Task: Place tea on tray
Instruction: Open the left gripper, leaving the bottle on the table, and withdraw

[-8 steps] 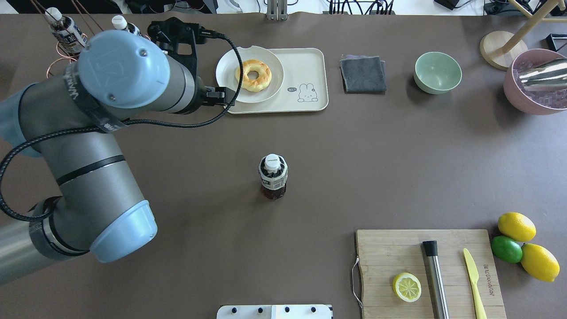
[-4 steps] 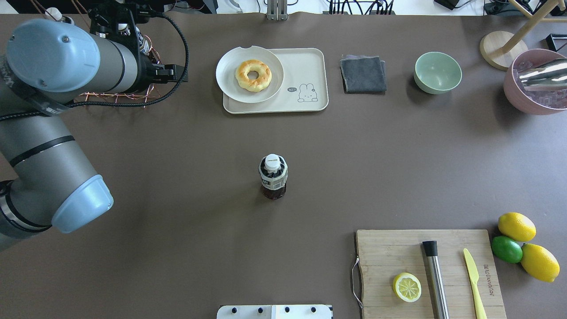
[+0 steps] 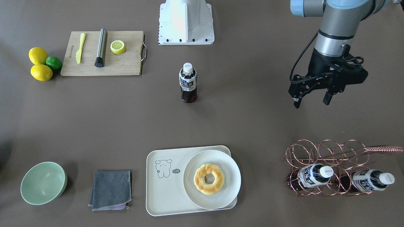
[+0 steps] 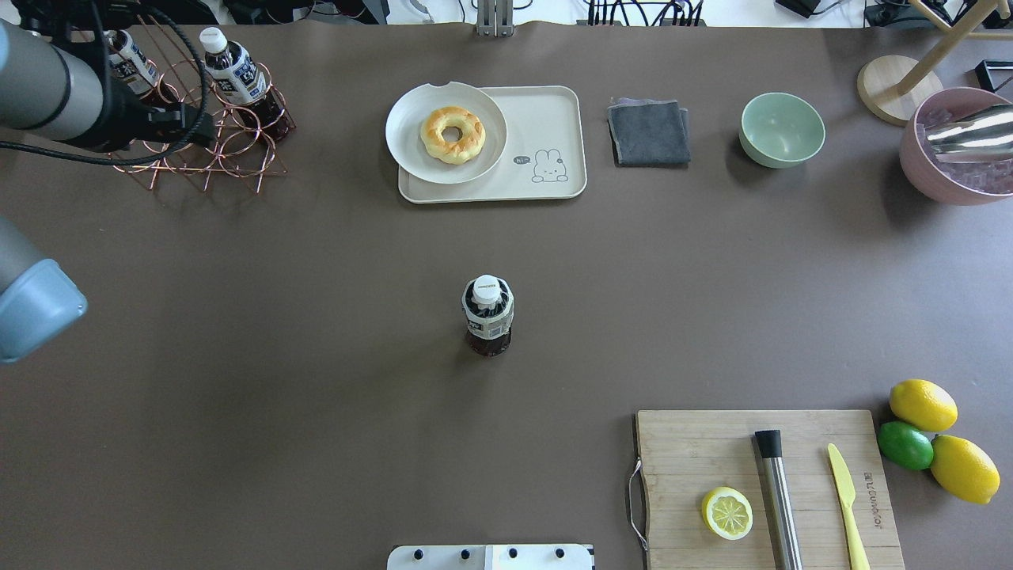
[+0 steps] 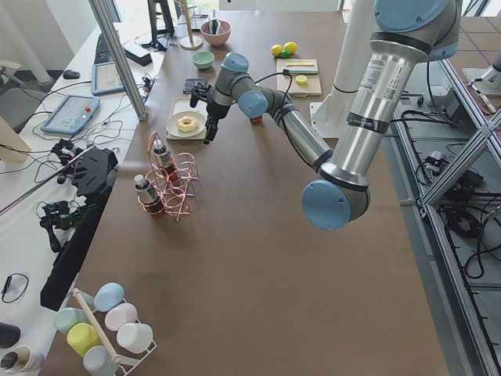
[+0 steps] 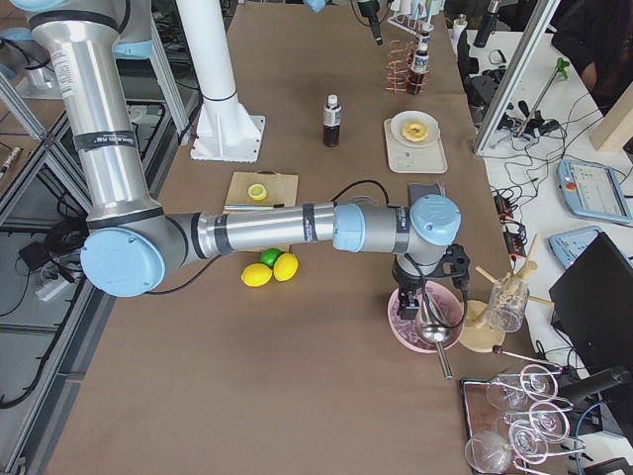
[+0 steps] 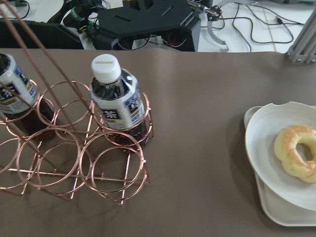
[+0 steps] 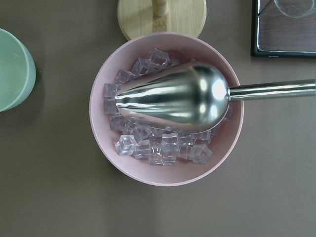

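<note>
Clear plastic tea [image 3: 188,82] off rimmed cream tray [image 3: 161,190]; left fingers [image 3: 327,97] spread, right fingers [image 6: 406,299] spread too

Silver-grey arm tubes [image 5: 374,86], pale-blue joint caps [image 4: 36,313], blk left hand [image 3: 311,102], blk cable [image 3: 296,62], white base [image 3: 186,22]

Plate: round white plate [image 4: 407,131] bearing a glazed ring doughnut [image 4: 453,134]
Cloth: folded grey cloth [image 4: 649,132], near a mint-green bowl [image 4: 782,129]
Ice: pink bowl [image 8: 148,175] of clear ice cubes [image 8: 163,148], steel scoop [image 8: 173,96] on top
Board: wooden cutting board [image 4: 696,451] with lemon half [image 4: 727,513], steel muddler [image 4: 778,499], yellow knife [image 4: 845,499]
Fruit: two lemons [image 4: 923,404] touching a lime [image 4: 905,445]
Rack: copper wire rack [image 7: 129,149]
</note>
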You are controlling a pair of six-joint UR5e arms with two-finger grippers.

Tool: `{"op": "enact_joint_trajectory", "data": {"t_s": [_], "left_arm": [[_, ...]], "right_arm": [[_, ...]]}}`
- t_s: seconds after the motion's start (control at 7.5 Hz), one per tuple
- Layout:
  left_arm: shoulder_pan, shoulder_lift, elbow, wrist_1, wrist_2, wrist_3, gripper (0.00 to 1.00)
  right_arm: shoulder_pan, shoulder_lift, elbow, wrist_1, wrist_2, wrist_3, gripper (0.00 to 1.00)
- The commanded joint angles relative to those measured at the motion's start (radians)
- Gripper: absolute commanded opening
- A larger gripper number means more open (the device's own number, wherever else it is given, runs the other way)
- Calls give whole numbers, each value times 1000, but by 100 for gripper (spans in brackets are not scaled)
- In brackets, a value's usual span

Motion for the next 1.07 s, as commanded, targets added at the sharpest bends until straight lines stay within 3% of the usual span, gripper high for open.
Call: {"op": "enact_joint_trajectory", "data": {"t_s": [0.0,0.27,0.53,0.8,0.93], "left_arm": [[-194,126,3,1,-183,270,97],[-336,172,44,-1,-322,434,97],[-470,183,113,2,-412,549,97],[-597,206,179,13,-471,763,97],[-642,211,201,14,-471,830,97]], "right_arm": [[-50,33,0,8,-9,75,100],[-88,-50,26,225,-12,108,100],[-181,-2,58,252,-32,289,100],[-290,124,89,200,-66,467,100],[-351,155,154,203,-95,602,100]]}}
